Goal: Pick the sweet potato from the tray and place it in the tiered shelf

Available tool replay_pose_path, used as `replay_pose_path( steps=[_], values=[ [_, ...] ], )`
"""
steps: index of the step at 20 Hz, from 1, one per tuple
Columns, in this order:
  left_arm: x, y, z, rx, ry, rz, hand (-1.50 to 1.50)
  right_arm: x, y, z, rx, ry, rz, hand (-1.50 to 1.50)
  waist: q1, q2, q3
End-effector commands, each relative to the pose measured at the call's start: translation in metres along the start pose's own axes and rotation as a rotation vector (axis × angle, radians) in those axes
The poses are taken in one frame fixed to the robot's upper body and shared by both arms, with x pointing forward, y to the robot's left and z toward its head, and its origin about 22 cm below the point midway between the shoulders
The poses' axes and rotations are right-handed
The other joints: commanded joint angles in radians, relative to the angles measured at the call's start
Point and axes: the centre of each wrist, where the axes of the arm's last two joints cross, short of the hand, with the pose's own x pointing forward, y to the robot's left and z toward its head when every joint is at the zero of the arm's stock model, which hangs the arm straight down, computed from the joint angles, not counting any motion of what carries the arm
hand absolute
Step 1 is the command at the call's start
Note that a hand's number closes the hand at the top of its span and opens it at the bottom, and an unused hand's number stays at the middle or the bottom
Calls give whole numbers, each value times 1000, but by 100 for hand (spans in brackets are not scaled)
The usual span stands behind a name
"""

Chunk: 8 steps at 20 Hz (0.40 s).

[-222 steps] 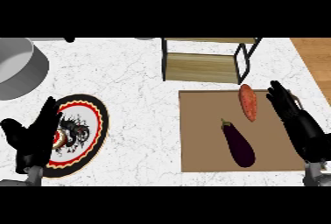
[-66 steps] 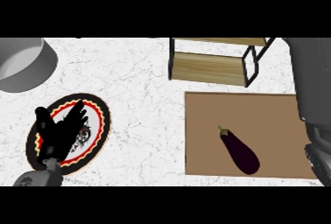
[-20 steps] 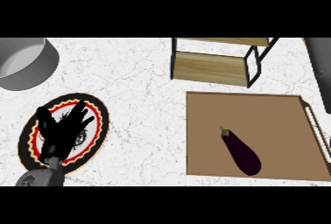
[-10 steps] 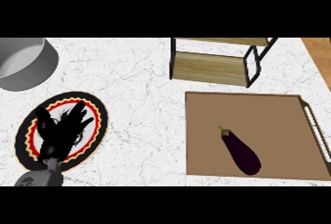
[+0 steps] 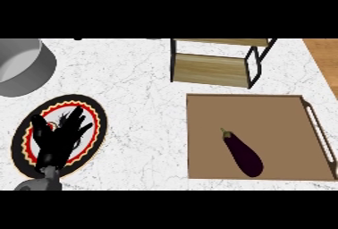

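Observation:
The brown tray [image 5: 271, 112] lies at the right of the counter and holds only a dark purple eggplant [image 5: 242, 153]. No sweet potato shows anywhere in the head view. The tiered shelf [image 5: 218, 62], black frame with wooden boards, stands just beyond the tray; its visible lower board is bare. My left hand [image 5: 58, 138] rests open, fingers up, over the patterned plate at the lower left. My right hand is out of view.
A round plate [image 5: 92, 116] with a red and yellow patterned rim lies at the lower left. A grey metal pot [image 5: 23, 67] stands at the upper left. The wooden floor [image 5: 323, 53] shows past the counter's right edge.
The sweet potato that lay at the tray's far edge is gone, and the right hand has left the view. The view has shifted slightly so the tray's right handle shows.

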Motion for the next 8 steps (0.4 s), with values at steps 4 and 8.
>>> replay_pose_path(
  steps=[4, 8],
  values=[
    [-3, 7, 5, 33, 37, 0, 0, -10, -83, -27, 18, 39, -56, -150, -13, -4, -1],
    [-17, 21, 8, 2, 41, -4, 0, -17, -119, -32, 32, 19, -61, -150, -8, -1, -2]
  ],
)
